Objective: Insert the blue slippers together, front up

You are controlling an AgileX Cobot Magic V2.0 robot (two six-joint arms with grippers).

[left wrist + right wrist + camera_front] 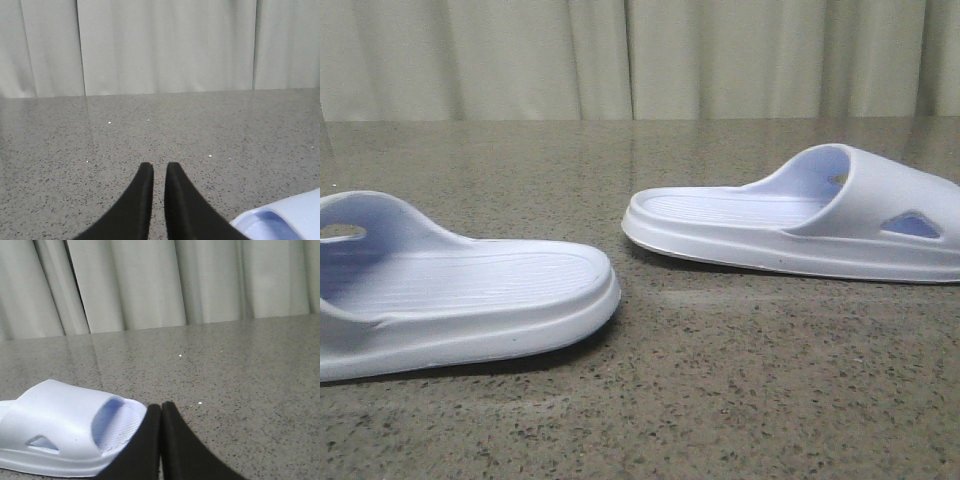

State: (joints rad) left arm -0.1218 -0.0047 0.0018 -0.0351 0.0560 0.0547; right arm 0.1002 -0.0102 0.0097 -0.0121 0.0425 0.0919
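Two blue slippers lie sole-down on the speckled table. In the front view one slipper (470, 285) is near left with its heel pointing right, and the other slipper (800, 225) is farther right with its strap at the right end. Neither gripper shows in that view. In the left wrist view my left gripper (160, 167) hangs over bare table with only a thin slit between its black fingers and nothing in them; a slipper's edge (285, 220) shows beside it. My right gripper (161, 407) is shut and empty, right beside a slipper (65, 432).
The grey-brown speckled table (720, 400) runs back to a pale pleated curtain (640, 50). A strip of bare table separates the two slippers. No other objects show.
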